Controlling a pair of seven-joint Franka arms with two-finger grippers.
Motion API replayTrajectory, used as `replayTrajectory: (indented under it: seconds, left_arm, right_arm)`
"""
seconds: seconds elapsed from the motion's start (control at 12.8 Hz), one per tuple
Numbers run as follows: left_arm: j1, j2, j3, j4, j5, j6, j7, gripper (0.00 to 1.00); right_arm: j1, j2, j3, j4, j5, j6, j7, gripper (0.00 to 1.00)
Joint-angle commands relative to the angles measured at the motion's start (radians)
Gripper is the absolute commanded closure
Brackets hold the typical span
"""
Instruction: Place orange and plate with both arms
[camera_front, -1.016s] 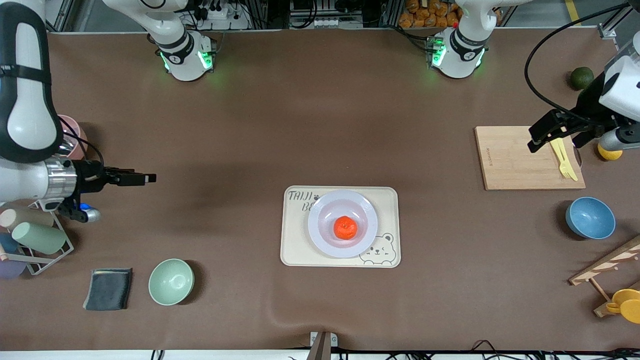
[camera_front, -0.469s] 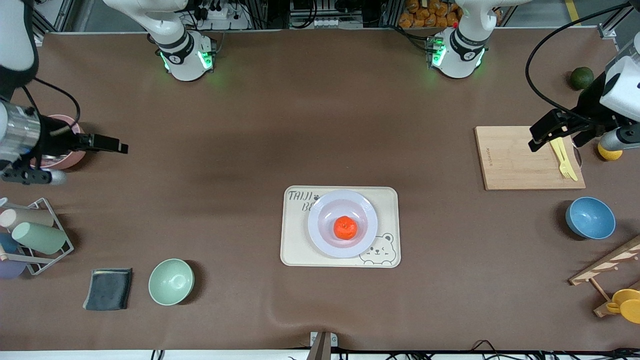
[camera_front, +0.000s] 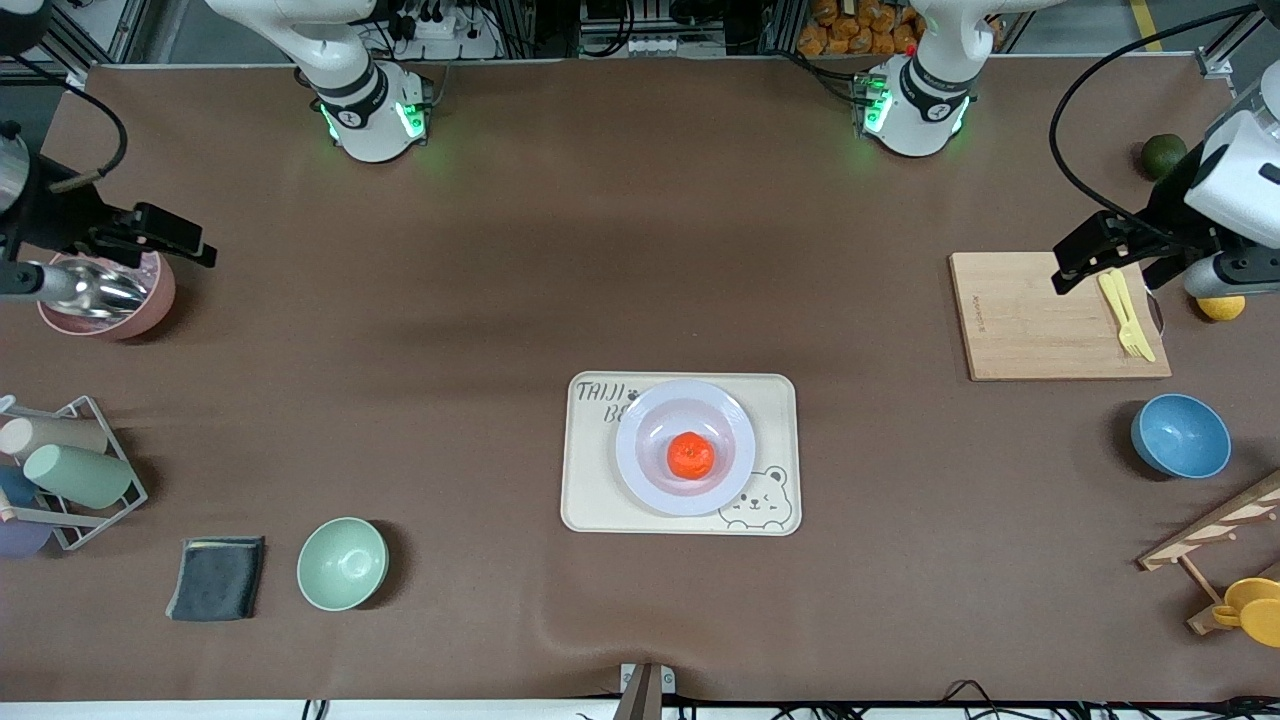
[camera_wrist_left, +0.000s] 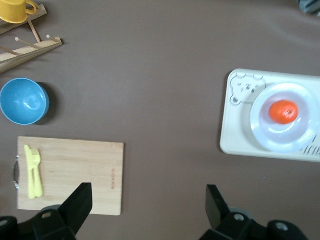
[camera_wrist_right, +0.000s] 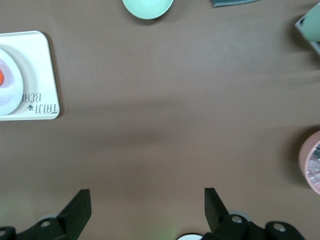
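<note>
The orange (camera_front: 691, 455) lies in the middle of the pale plate (camera_front: 640, 418), which rests on a cream bear-printed tray (camera_front: 590, 500) at the table's centre. Nothing touches either. My left gripper (camera_front: 1078, 262) hangs open and empty over the wooden board at the left arm's end. My right gripper (camera_front: 170, 240) hangs open and empty beside the pink bowl at the right arm's end. The left wrist view shows the orange (camera_wrist_left: 283, 111) on the plate (camera_wrist_left: 300, 144) well away from its gripper (camera_wrist_left: 147, 200). In the right wrist view its gripper (camera_wrist_right: 146, 205) is over bare table, with the plate (camera_wrist_right: 11, 85) at the frame's edge.
A wooden board (camera_front: 1010, 320) carries yellow cutlery (camera_front: 1125, 315). A blue bowl (camera_front: 1180, 436), a wooden rack (camera_front: 1220, 525), a lemon (camera_front: 1220, 307) and a dark green fruit (camera_front: 1163, 155) are near it. A pink bowl (camera_front: 135, 305), cup rack (camera_front: 60, 470), grey cloth (camera_front: 215, 578) and green bowl (camera_front: 342, 563) stand at the right arm's end.
My right arm has pulled back from above the cup rack to beside the pink bowl. The left gripper has shifted only slightly. The orange and plate have not moved.
</note>
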Motion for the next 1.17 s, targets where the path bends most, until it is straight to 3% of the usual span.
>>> replayTrajectory:
  seconds: [0.0, 1.09]
  left_arm:
    - [0.001, -0.019, -0.009, 0.002, 0.063, -0.045, 0.069, 0.00]
    - [0.007, -0.013, -0.003, 0.018, 0.051, -0.068, 0.064, 0.00]
  right_arm:
    - [0.028, -0.038, 0.003, -0.027, -0.062, 0.039, 0.013, 0.00]
    - [0.024, -0.030, 0.020, -0.021, -0.076, 0.059, 0.014, 0.00]
